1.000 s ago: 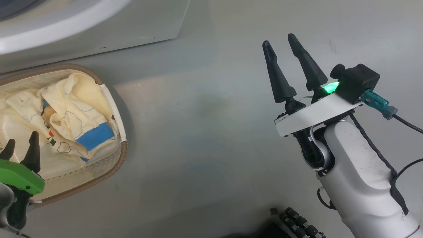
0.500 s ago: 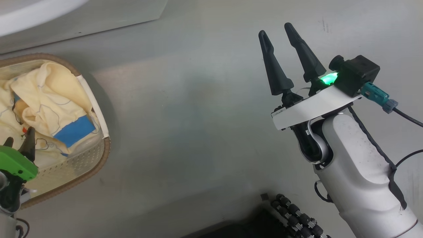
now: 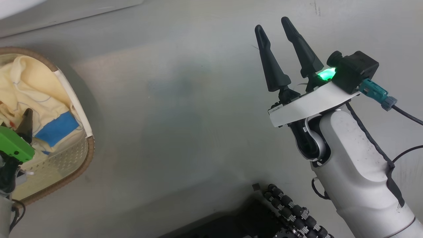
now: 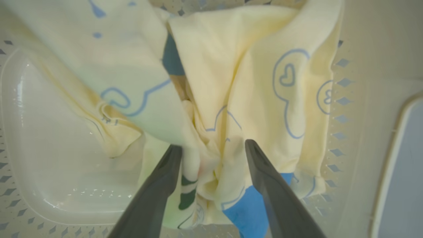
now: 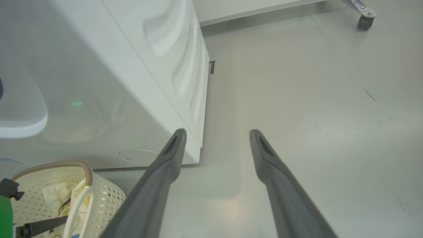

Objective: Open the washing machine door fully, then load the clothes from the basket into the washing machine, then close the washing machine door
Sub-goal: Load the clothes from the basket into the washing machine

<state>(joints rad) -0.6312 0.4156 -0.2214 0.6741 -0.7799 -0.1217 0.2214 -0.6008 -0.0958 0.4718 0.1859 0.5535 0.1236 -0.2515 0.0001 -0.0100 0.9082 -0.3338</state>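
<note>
Floor (image 3: 185, 99) — grey, glossy, scuffed, washing machine (image 5: 109, 66) nearby

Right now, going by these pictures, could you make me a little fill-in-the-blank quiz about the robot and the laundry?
1. The left fingers stand ____, with a fold of the clothes between them.
2. The broad band on the clothes is coloured ____.
3. The washing machine near the basket is coloured ____.
4. The right fingers hold ____.

Missing words: open; blue; white; nothing.
</note>
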